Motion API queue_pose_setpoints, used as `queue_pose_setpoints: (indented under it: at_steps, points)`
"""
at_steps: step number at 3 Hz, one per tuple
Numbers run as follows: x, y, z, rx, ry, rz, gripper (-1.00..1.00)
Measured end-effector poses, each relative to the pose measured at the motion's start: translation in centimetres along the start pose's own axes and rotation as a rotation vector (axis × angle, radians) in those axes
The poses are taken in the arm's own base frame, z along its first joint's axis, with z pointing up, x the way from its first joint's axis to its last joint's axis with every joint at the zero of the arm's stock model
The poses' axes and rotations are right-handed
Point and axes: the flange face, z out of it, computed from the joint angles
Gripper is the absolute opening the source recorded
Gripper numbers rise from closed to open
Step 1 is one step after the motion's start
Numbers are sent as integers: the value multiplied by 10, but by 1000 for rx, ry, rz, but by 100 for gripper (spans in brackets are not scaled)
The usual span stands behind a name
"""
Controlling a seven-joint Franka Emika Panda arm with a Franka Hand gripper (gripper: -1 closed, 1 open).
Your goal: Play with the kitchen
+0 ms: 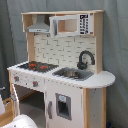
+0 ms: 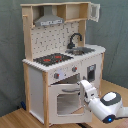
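The kitchen point(image 1: 65, 75) is a tall white and light-wood toy unit with a black-and-red stovetop point(image 1: 36, 65), a sink point(image 1: 73, 74), a black faucet point(image 1: 85, 59) and a grey hood point(image 1: 39, 25). In the second exterior view the kitchen point(image 2: 60, 55) shows its windowed oven door point(image 2: 66, 101) tipped outward below two knobs. My gripper point(image 2: 84, 87) sits at the right end of the oven door's top edge, and the white arm point(image 2: 107, 106) trails off to the lower right. A white rounded part of the arm point(image 1: 21, 121) also shows at the bottom left of the first exterior view.
The kitchen stands on a wooden floor point(image 2: 15, 119) against a grey curtain point(image 2: 10, 50). An upper cabinet door point(image 2: 93, 11) hangs open at the top right in the second exterior view. A narrow windowed door point(image 1: 63, 106) sits under the sink.
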Motion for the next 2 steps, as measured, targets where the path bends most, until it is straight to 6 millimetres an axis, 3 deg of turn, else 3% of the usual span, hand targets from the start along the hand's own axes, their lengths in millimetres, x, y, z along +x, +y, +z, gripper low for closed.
queue_pose_setpoints:
  at_steps: [1, 2]
  points:
    - [32, 22, -9, -20, 38, -36, 100]
    - [49, 44, -15, -34, 48, -78, 100]
